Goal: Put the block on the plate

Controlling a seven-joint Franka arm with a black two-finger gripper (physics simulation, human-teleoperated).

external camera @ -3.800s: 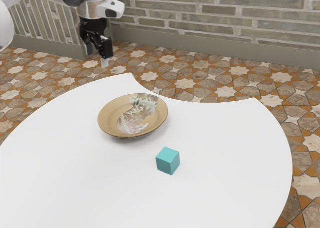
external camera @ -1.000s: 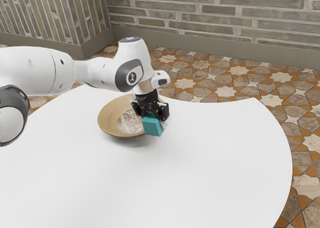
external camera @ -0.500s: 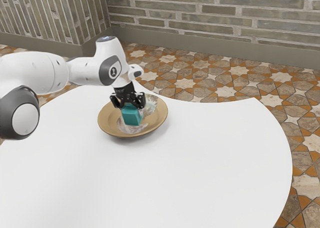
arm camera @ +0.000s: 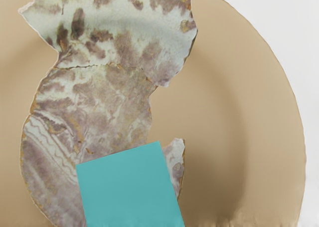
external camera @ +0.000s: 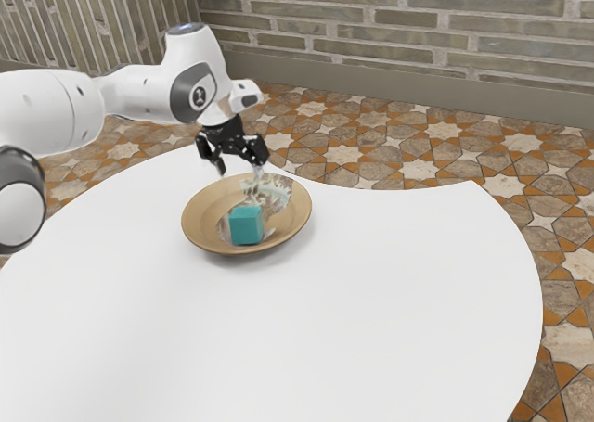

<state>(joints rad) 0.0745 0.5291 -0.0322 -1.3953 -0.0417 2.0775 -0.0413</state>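
Your black two-finger gripper (external camera: 240,170) hangs with its fingers spread wide and nothing between them, above and apart from the teal cube (external camera: 246,225). Take the exterior view as your clock: the cube lies at six o'clock from the fingertips, lower down, inside the tan plate (external camera: 294,220). It sits a little toward six o'clock from the plate's centre, on the marbled patch (external camera: 269,196) that runs from about one o'clock down to seven. You have no long axis to line up with, since the sides look equal, and the cube appears to rest upright; whether its lower edge meets the plate's slope, you cannot tell. The white arm (external camera: 56,111) reaches in from ten o'clock. By my reading the placing is as good as done, so your coming move should be a retreat: lift straight up, then fold back toward ten. Keep from dipping toward six o'clock, as a low fingertip could nudge the cube or catch the rim and tip the plate.
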